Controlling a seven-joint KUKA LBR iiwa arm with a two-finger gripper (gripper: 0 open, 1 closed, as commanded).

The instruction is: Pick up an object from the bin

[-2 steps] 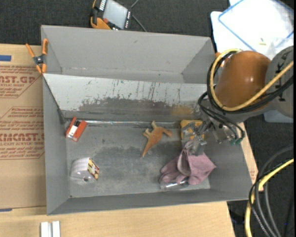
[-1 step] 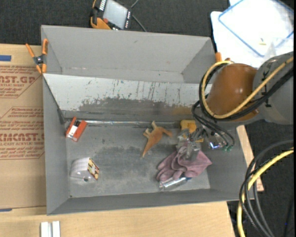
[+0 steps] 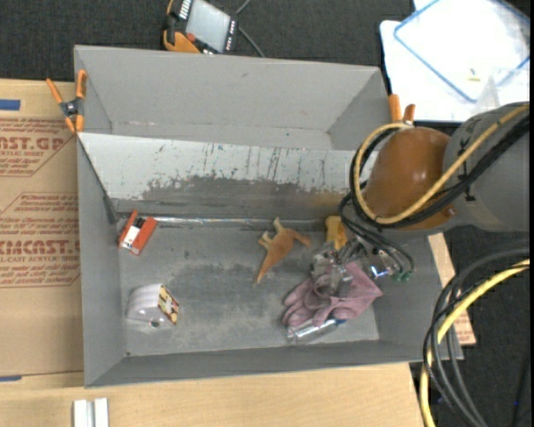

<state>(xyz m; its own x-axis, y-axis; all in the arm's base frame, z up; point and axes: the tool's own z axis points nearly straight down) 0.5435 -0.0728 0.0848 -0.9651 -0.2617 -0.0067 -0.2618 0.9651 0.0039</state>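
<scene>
My gripper (image 3: 333,269) hangs low at the bin's right side, right over the upper edge of a crumpled pink-purple glove (image 3: 323,304) and touching or nearly touching it. A shiny silver piece (image 3: 313,329) pokes out from under the glove's near edge. Just left of the gripper lies a tan toy animal (image 3: 276,245) with its limbs spread. A small yellow thing (image 3: 335,231) shows right behind the gripper, partly hidden by the wrist.
An orange and white box (image 3: 137,233) lies by the left wall. A white rounded thing with a dark and yellow label (image 3: 153,305) rests in the near left corner. The arm with its orange cover and cables overhangs the bin's right rim.
</scene>
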